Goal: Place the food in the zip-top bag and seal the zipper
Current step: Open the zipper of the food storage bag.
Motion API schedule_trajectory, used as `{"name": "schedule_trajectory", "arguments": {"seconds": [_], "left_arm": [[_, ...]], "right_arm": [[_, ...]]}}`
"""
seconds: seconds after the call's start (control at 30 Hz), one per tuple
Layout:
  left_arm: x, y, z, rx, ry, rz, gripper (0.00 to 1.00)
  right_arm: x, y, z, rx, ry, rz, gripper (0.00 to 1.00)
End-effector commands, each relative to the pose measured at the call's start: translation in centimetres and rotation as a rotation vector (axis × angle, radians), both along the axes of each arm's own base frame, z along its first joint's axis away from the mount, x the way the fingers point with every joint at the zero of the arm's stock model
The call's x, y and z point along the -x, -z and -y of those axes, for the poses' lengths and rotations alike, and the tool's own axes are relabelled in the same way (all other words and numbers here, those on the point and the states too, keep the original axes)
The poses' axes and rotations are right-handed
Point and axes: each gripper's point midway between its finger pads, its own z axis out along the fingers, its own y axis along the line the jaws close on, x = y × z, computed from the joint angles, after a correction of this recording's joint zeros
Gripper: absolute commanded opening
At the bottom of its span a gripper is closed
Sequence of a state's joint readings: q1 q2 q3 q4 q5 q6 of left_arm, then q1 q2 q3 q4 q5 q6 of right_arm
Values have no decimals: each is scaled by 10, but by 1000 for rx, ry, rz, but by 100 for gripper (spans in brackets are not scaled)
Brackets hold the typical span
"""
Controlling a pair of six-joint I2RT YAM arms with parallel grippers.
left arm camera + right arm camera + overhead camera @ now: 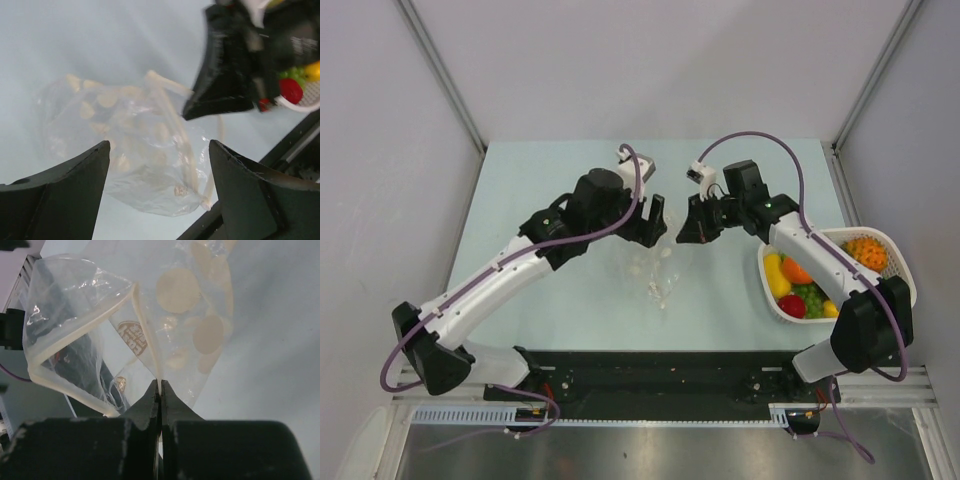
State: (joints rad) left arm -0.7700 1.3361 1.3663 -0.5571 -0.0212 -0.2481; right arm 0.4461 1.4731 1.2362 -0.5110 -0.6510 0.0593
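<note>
The clear zip-top bag hangs crumpled between the two grippers at the table's middle. My right gripper is shut on the bag's whitish zipper, and the bag's mouth gapes to the left of it. My left gripper stands open just above the bag, touching nothing; the right gripper shows across from it. The food, yellow, orange, green and red pieces, lies in the white basket on the right. No food is visible inside the bag.
The white slotted basket sits close by the right arm's forearm. Grey walls enclose the table on three sides. A black rail runs along the near edge.
</note>
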Motion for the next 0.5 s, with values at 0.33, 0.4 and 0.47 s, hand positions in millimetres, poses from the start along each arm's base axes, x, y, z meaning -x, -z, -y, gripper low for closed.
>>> {"name": "schedule_trajectory", "arguments": {"seconds": [0.33, 0.4, 0.47], "left_arm": [[33, 1, -2, -209, 47, 131, 85], [29, 10, -4, -234, 25, 127, 84], [20, 20, -4, -279, 0, 129, 79]], "right_arm": [[-4, -21, -14, -71, 17, -56, 0], [0, -23, -16, -89, -1, -72, 0], [3, -24, -16, -103, -8, -88, 0]]}}
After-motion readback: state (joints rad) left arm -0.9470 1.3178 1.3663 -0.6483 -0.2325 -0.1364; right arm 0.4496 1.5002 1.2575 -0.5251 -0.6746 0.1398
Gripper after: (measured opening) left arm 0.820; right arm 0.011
